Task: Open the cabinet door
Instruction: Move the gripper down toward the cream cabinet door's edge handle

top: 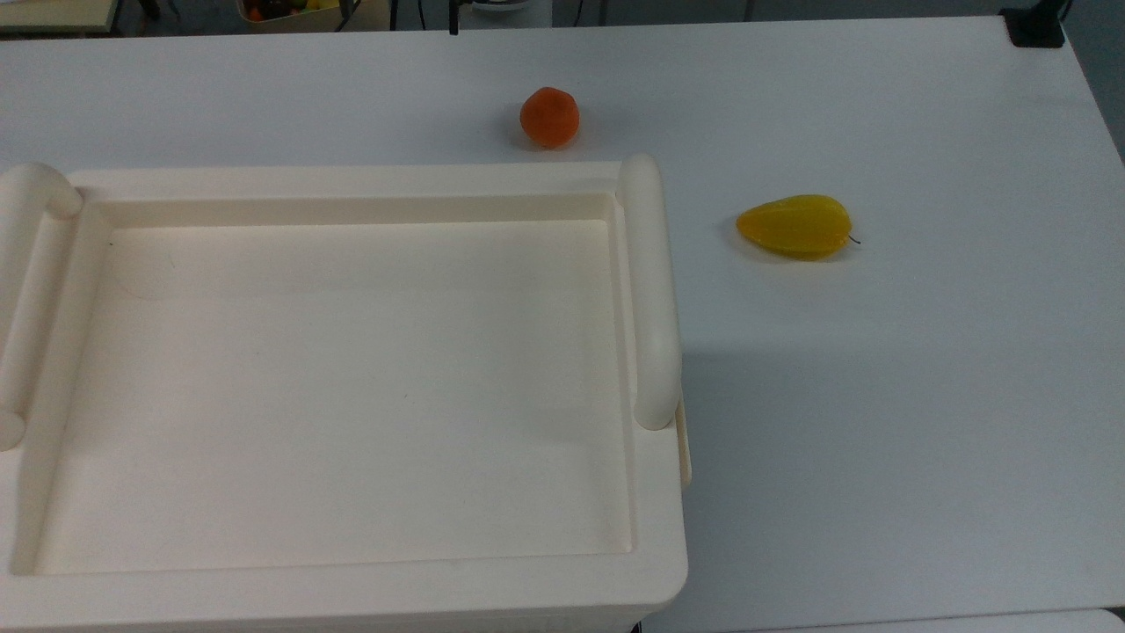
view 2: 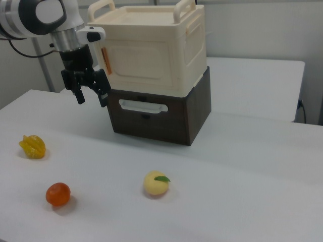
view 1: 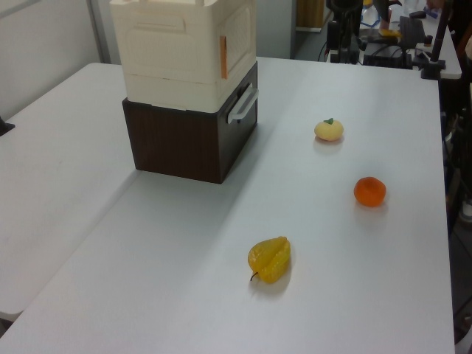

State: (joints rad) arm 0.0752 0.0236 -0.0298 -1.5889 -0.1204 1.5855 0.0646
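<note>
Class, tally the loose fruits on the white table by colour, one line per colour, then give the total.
Orange fruit: 1
Deep yellow ridged fruit: 1
Pale yellow fruit with a green leaf: 1
Total: 3

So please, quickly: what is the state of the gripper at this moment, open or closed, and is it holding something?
Gripper: open, holding nothing, hanging beside the cabinet at the right view's left, near the cabinet door.
</note>
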